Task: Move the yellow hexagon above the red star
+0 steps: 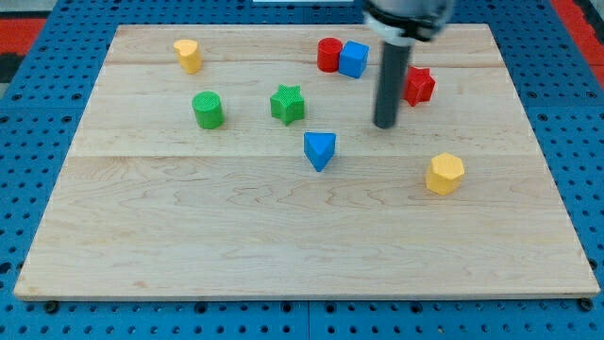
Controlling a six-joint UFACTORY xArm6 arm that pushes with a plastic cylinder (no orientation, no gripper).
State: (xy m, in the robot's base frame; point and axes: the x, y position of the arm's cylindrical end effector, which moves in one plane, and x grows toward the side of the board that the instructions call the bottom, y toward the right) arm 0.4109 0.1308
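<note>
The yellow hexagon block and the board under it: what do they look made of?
The yellow hexagon block looks like matte plastic or painted wood; its flat, even colour leaves that open. The pale board looks like unvarnished wood: grain lines and plank seams show. My tip stands up-left of the hexagon, apart.

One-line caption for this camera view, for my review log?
My tip rests left of the red star; the yellow hexagon sits untouched toward the view's bottom right.

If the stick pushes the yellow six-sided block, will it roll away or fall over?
Probably neither. The yellow hexagon looks squat and rests flat on the wooden board, so it should slide. Its flat sides may make it turn a little if pushed off-centre. My tip is up and to the view's left of it, beside the red star, not touching it.
</note>
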